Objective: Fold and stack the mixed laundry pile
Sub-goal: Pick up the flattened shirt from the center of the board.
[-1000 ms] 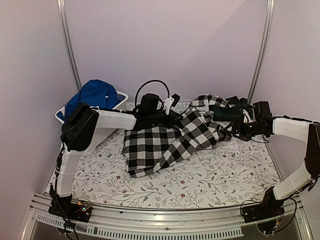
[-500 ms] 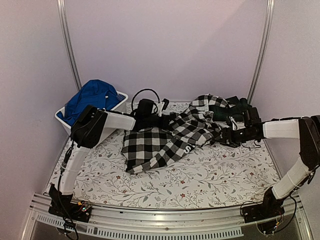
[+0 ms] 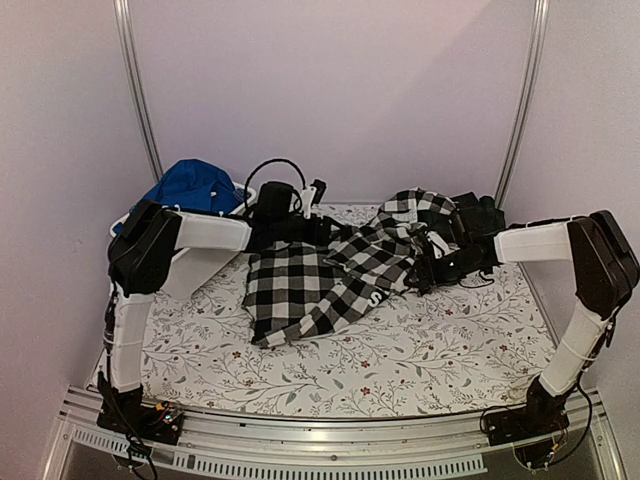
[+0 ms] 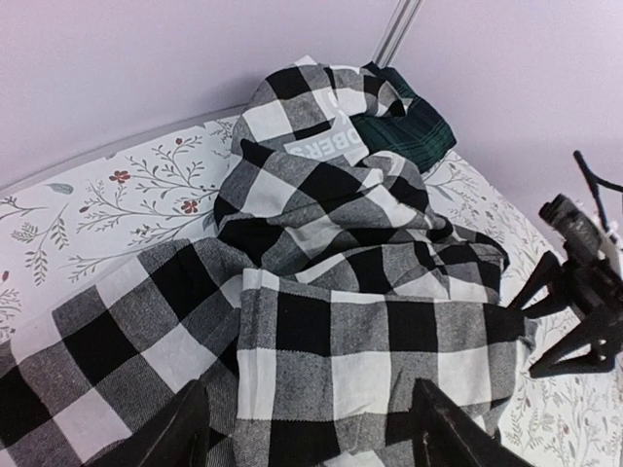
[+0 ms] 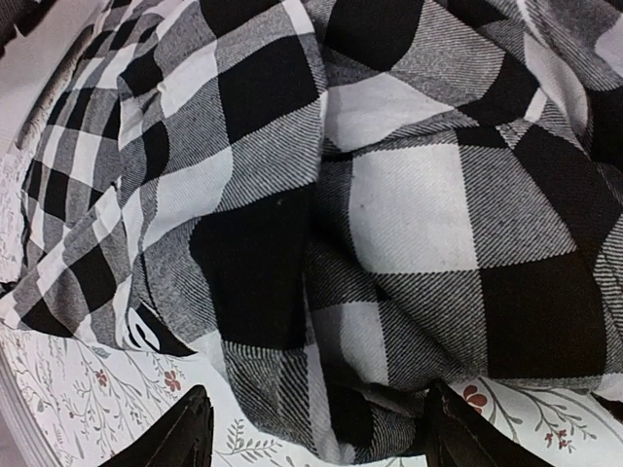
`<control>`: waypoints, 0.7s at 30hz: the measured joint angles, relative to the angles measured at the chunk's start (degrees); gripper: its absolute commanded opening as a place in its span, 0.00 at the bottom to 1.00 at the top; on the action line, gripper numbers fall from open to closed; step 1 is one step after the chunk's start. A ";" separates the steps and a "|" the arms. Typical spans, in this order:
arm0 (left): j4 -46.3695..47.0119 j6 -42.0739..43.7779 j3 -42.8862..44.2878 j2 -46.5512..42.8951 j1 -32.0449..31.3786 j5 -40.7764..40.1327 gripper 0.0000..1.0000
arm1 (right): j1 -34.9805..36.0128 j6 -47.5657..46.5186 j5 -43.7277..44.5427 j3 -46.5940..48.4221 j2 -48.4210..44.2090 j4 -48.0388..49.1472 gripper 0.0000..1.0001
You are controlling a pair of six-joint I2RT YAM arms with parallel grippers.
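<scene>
A black-and-white checked shirt (image 3: pixel 310 290) lies crumpled and half spread across the middle of the floral sheet. Behind it, at the far right, a dark green tartan garment (image 4: pixel 404 131) peeks out. A bright blue garment (image 3: pixel 190 185) is heaped in the white tub at the far left. My left gripper (image 3: pixel 325 228) hovers open over the shirt's upper left part; in the left wrist view (image 4: pixel 311 438) its fingers stand wide over flat checked cloth. My right gripper (image 3: pixel 422 272) is open at the shirt's right edge, with a bunched fold of the hem (image 5: pixel 321 389) lying between its spread fingers (image 5: pixel 185 433).
The white tub (image 3: pixel 125 228) stands at the far left corner against the wall. Aluminium posts (image 3: pixel 135 90) rise at both back corners. Bare floral sheet (image 3: pixel 400 350) stretches along the near half of the table. A black cable loops over the left wrist.
My left gripper has opened and let the shirt go, then drawn back to the left. The shirt has settled lower and flatter. My right arm has slid left, up to the shirt's edge.
</scene>
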 measured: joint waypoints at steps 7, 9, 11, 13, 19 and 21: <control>0.90 0.28 -5.77 -5.64 0.15 -1.62 0.71 | 3.15 -2.01 7.89 2.95 3.06 -4.00 0.43; 0.74 0.42 -8.98 -7.69 0.17 -2.43 0.71 | 3.17 -1.90 8.92 2.95 2.80 -5.29 0.32; 0.96 0.52 -11.61 -9.53 0.22 -3.32 0.71 | 3.17 -1.62 9.55 2.91 1.86 -6.67 0.25; 0.83 0.72 -14.01 -11.54 0.22 -4.24 0.71 | 3.17 -1.53 10.49 2.89 -0.04 -8.02 0.20; 0.74 1.75 -18.21 -16.83 0.28 -6.40 0.72 | 3.17 -0.52 10.58 3.17 -5.62 -12.00 0.13; 0.76 2.16 -19.87 -18.62 0.28 -7.23 0.73 | 3.17 -0.28 9.68 3.37 -6.88 -13.25 0.11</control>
